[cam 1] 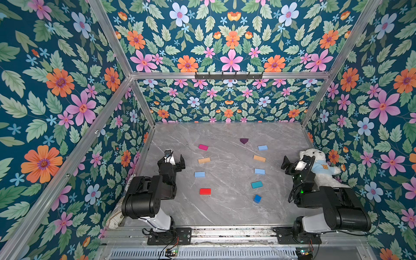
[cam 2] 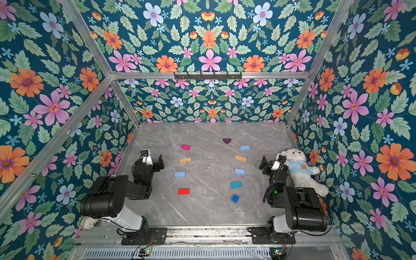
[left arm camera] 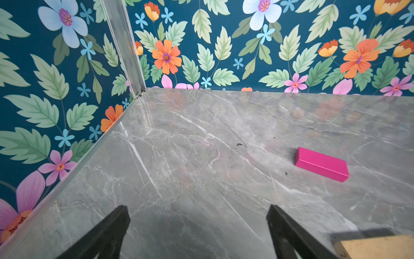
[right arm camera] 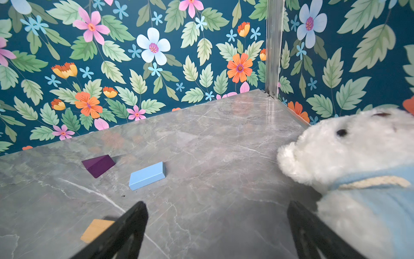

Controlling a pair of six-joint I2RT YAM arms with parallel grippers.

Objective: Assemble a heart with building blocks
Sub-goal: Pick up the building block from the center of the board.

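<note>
Building blocks [cam 1: 205,191] lie well apart in two loose columns on the surface [cam 1: 227,209], apparently one column per arm; heart not yet formed; both jaws released, empty, flanking them.

We log left arm [cam 1: 144,200] and right arm [cam 1: 337,209]: black housings, white lower links [cam 1: 161,219], black base plates [cam 1: 169,236], looped black cables [cam 1: 290,191], black fingers [left arm camera: 105,233].
</note>
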